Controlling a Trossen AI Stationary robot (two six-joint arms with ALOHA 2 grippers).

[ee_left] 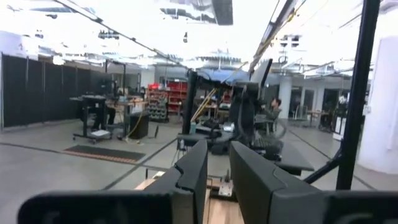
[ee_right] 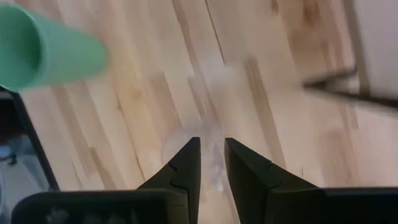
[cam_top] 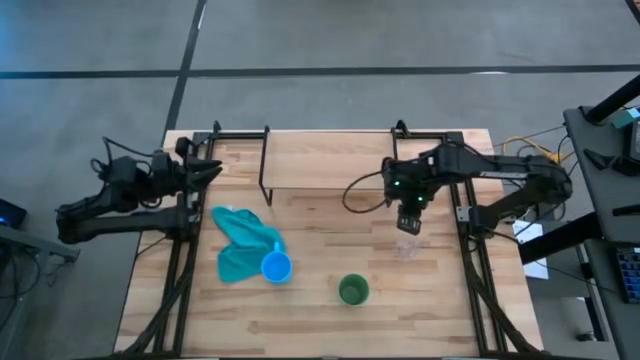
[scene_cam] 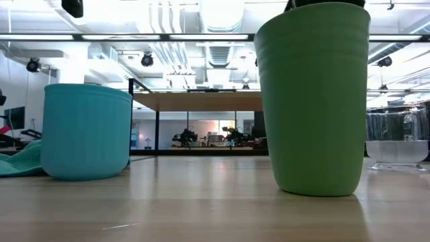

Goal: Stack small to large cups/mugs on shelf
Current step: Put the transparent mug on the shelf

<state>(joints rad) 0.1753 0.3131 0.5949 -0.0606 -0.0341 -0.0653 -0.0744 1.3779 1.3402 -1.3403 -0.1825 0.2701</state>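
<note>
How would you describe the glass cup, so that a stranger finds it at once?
Start at the table's right side, where the right tool hangs. The glass cup stands just below it. Unlike the green cup and blue cup, it is clear.

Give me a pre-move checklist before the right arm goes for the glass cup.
1. Right gripper above the clear glass cup: ok, it hangs just behind the cup.
2. Fingers wide enough for the cup: not ok, the right wrist view shows only a narrow gap.
3. Glass cup upright: ok in the low view.
4. Shelf top free: ok, nothing stands on it.
5. Green cup and blue cup out of the path: ok, both nearer the front edge.
6. Left gripper out of the way: ok, parked at the table's left rear.
</note>
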